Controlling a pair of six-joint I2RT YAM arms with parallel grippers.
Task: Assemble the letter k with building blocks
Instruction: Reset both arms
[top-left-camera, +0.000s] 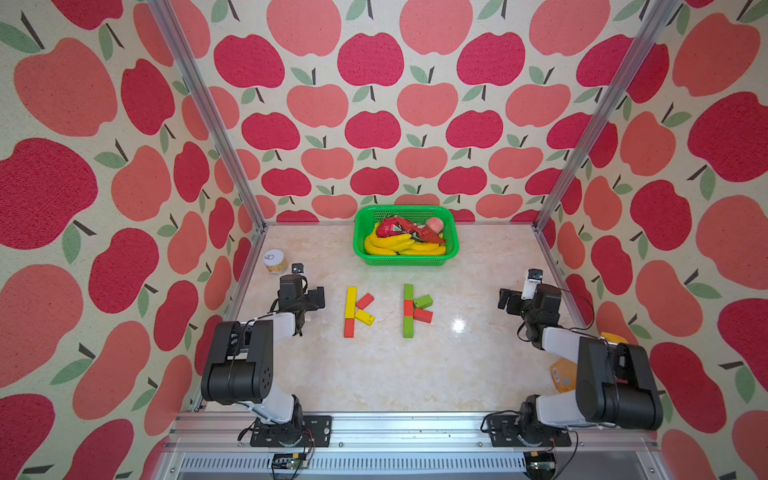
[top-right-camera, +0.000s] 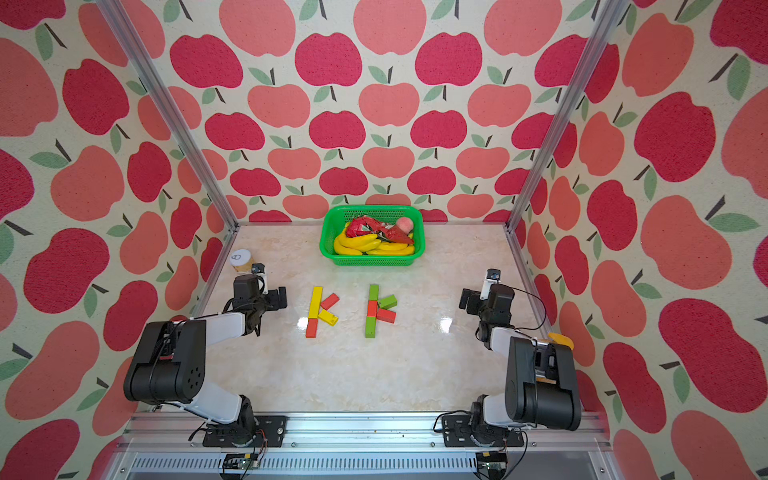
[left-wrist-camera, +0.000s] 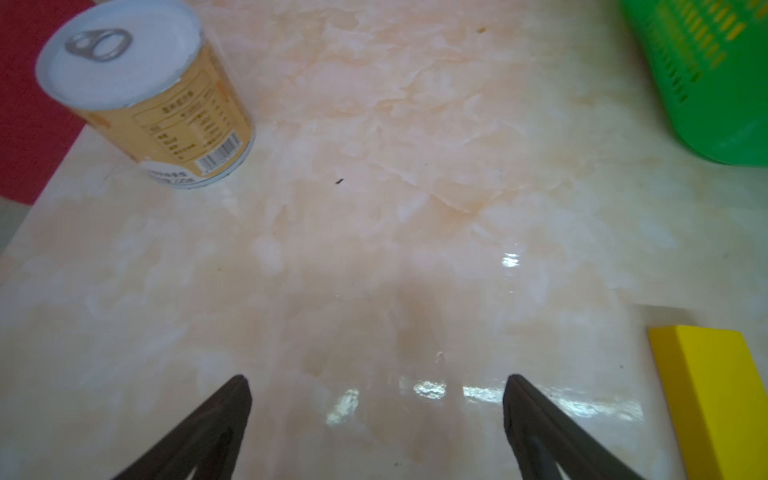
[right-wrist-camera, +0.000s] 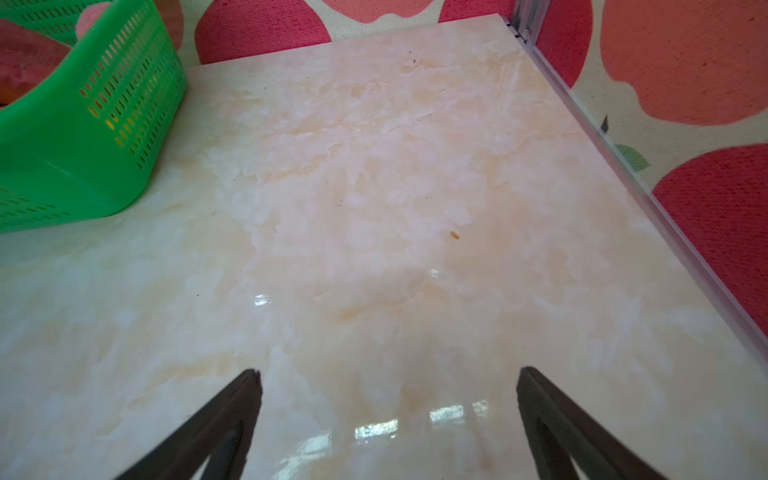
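The building blocks lie flat mid-table as two k shapes in both top views. The left k has a long yellow block (top-left-camera: 351, 301) over a red block (top-left-camera: 349, 328), with a red block (top-left-camera: 365, 301) and a yellow block (top-left-camera: 365, 317) as slanted arms. The right k (top-right-camera: 372, 309) is a green-red-green column (top-left-camera: 408, 309) with a green arm (top-left-camera: 423, 301) and a red arm (top-left-camera: 423, 316). My left gripper (top-left-camera: 300, 291) (left-wrist-camera: 376, 382) is open over bare table left of the yellow block (left-wrist-camera: 715, 395). My right gripper (top-left-camera: 530, 293) (right-wrist-camera: 388, 374) is open and empty, right of the blocks.
A green basket (top-left-camera: 405, 261) (right-wrist-camera: 83, 124) with toy bananas and other fruit stands at the back centre. A tan can (top-left-camera: 274, 261) (left-wrist-camera: 145, 91) stands at the back left near the left gripper. An orange packet (top-left-camera: 561, 376) lies behind the right arm. Metal frame rails line the table's sides.
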